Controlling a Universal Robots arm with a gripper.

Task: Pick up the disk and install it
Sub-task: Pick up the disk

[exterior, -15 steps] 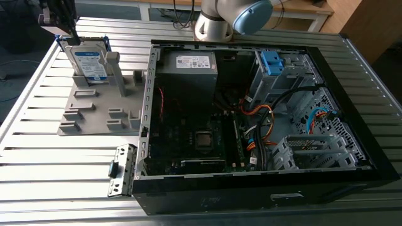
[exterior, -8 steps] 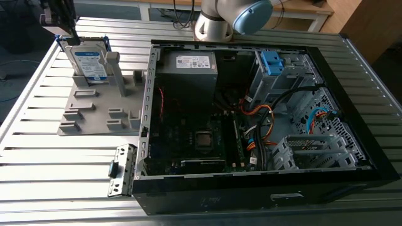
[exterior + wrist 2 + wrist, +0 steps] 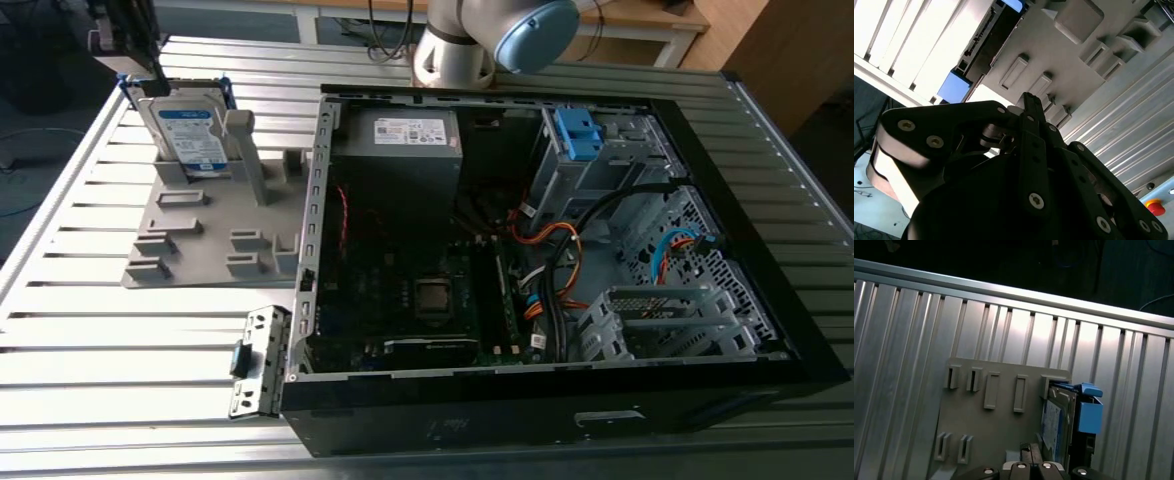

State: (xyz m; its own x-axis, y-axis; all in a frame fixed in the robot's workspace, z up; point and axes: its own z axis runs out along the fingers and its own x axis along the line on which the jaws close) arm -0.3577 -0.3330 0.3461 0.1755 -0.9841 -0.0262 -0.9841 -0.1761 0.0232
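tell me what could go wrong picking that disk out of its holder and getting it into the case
1. The disk stands on edge in the grey holder, and the gripper is by its top corner in the exterior view. An off-centre grasp might tilt it or jam it in the slot.
2. Loose cables cross the open case, so the disk could snag on them going in.

Print on the disk (image 3: 188,136) illegible
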